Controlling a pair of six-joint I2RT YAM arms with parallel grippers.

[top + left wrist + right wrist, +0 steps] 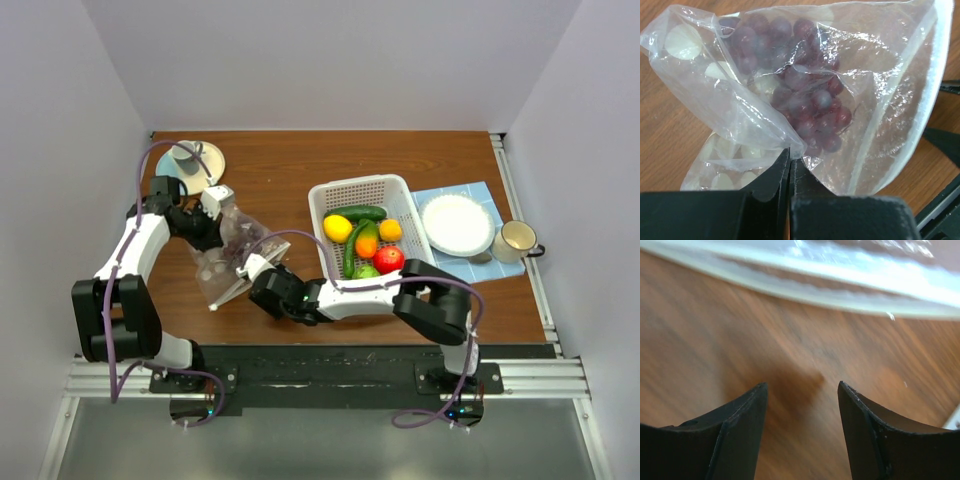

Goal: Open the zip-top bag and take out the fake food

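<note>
The clear dotted zip-top bag (222,262) lies on the wooden table at the left, with the purple grapes (805,100) still inside it. My left gripper (789,156) is shut on a fold of the bag's plastic; in the top view it (210,230) sits at the bag's far end. My right gripper (802,390) is open and empty, low over bare wood, with the bag's zip edge (840,270) just ahead of it; in the top view it (252,268) is at the bag's right edge. The lemon (338,228), orange (390,229), red fruit (389,259), green fruit (366,271) and cucumber (360,212) lie in the white basket (318,212).
A white plate (457,223) rests on a blue cloth at the right, with a mug (516,240) beside it. A grey cup on a round saucer (195,158) stands at the back left. White walls enclose the table.
</note>
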